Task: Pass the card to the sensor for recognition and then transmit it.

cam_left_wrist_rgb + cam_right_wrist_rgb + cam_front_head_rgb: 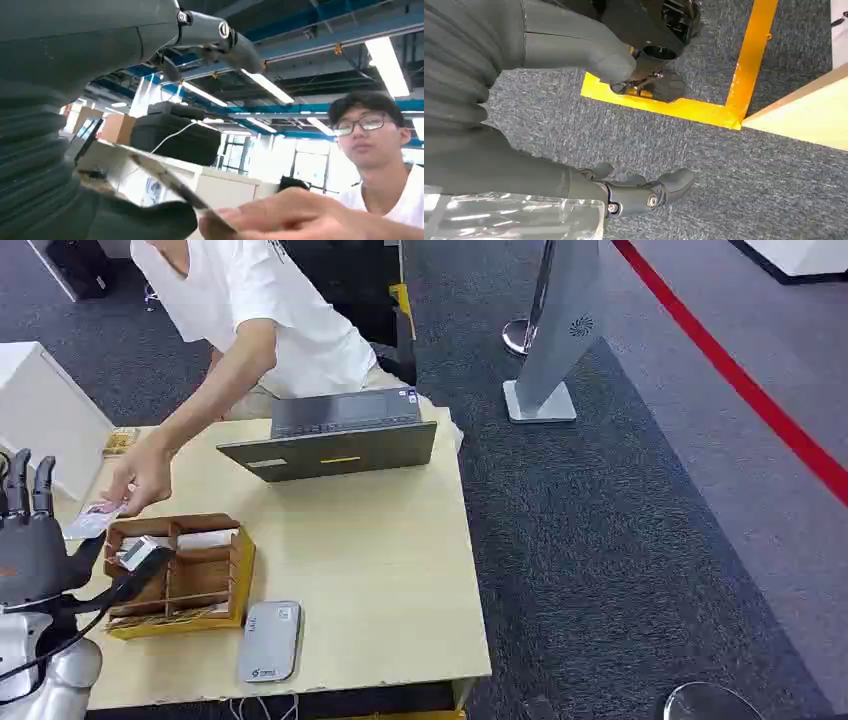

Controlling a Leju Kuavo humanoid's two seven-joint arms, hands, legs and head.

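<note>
Card (92, 519) is seen at the left edge of the light wood table (380, 570), pinched at one end by the person's hand (140, 478) and at the other by the left hand (35, 545), whose thumb is under it in the left wrist view while the upper fingers are raised and apart. Card sits just beside the wooden organizer tray (185, 575), above its left rim. Grey card reader (270, 642) lies flat near the table's front edge, just right of the tray. Dark laptop-like terminal (335, 435) is placed at the far side of the table. Person in white shirt (290, 320) is leaned over from behind the table. Right hand (624, 192) is shown hanging over grey carpet with yellow floor tape (704, 107), fingers loosely curled, apart, nothing held.
</note>
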